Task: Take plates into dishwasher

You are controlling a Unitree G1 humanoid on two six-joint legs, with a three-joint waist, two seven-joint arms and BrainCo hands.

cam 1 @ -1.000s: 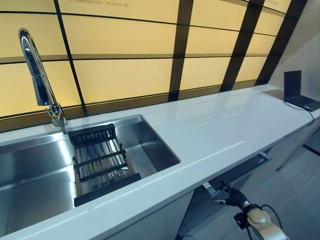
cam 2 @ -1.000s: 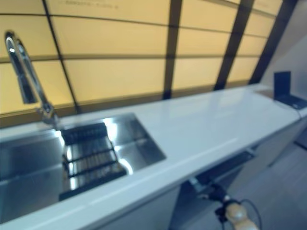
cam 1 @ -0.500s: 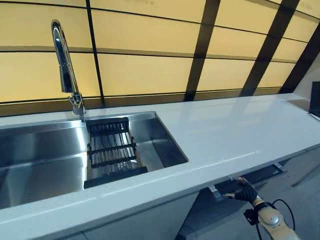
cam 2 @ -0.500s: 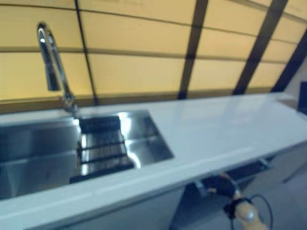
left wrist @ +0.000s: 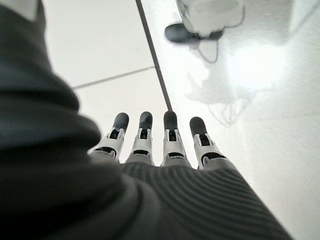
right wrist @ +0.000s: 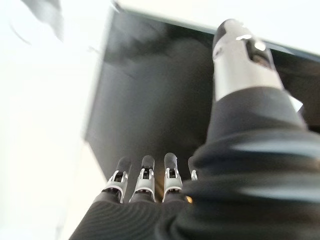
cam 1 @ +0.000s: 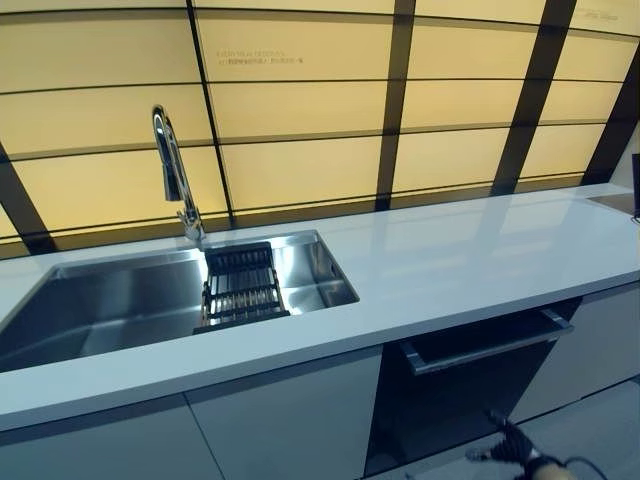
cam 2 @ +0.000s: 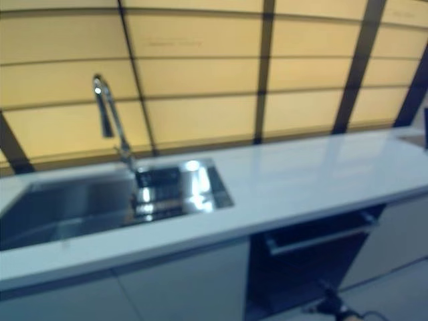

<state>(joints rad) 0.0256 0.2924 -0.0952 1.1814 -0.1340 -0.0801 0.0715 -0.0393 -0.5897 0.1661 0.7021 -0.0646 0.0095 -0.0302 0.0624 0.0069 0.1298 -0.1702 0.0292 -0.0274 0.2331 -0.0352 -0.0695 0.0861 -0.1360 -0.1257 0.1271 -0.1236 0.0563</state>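
No plate shows in any view. The dishwasher [cam 1: 450,400] has a dark front under the white counter [cam 1: 480,250]. Its bar handle [cam 1: 488,340] stands a little out from the counter edge, with a dark gap above it. My right hand [cam 1: 512,452] is low in front of the dishwasher, below the handle and apart from it. In its wrist view the right hand [right wrist: 145,185] has straight fingers and holds nothing, with the dark front beyond them. My left hand [left wrist: 155,145] points its straight fingers at the tiled floor and is empty.
A steel sink [cam 1: 110,310] is set into the counter at the left, with a black drying rack [cam 1: 243,290] inside it and a tall chrome faucet [cam 1: 172,170] behind it. White cabinet fronts [cam 1: 280,420] stand left of the dishwasher. Yellow wall panels back the counter.
The whole view has pulled back and turned, so the camera moved. My right hand was at the left end of the dishwasher handle; it now hangs lower, clear of it.
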